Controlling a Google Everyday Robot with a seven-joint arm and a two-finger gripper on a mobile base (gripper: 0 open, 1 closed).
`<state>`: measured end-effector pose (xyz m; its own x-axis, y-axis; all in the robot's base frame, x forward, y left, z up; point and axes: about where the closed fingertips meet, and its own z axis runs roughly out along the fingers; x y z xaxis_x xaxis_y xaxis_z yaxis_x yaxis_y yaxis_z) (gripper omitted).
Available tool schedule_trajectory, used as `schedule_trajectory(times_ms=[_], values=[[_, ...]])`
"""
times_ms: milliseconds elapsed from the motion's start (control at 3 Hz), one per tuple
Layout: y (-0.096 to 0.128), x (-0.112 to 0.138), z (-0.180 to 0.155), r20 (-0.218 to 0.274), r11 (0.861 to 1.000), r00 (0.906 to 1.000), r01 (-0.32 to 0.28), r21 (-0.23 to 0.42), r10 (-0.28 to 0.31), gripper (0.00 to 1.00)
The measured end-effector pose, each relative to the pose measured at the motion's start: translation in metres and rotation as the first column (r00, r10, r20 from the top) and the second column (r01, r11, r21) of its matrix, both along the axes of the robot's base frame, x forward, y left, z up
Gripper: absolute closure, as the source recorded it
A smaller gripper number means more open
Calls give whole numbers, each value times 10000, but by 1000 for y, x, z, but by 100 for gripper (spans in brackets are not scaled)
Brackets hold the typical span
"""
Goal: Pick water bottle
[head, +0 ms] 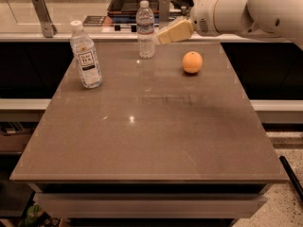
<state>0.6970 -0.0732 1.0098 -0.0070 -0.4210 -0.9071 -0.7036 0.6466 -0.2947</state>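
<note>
Water bottle (pixel 145 30) upright at far edge of table (pixel 142 141), claw (pixel 163 36) just beside it, state unclear

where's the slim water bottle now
In camera view, the slim clear ribbed water bottle stands at the brown table's far edge, cream gripper just right of it.

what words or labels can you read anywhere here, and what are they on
Bigger bottle, white label: dark print, too blurred to read.
Water bottle, pale band: nothing readable.
Gripper, in the air just right of the water bottle: no text.
</note>
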Motion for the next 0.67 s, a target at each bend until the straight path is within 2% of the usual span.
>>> schedule_trajectory(times_ms=[333,667], values=[[22,21,-6,-18,9972,9993,-365,658,367,0],[35,36,-14,-39,9929,9988,-490,1087,498,0]])
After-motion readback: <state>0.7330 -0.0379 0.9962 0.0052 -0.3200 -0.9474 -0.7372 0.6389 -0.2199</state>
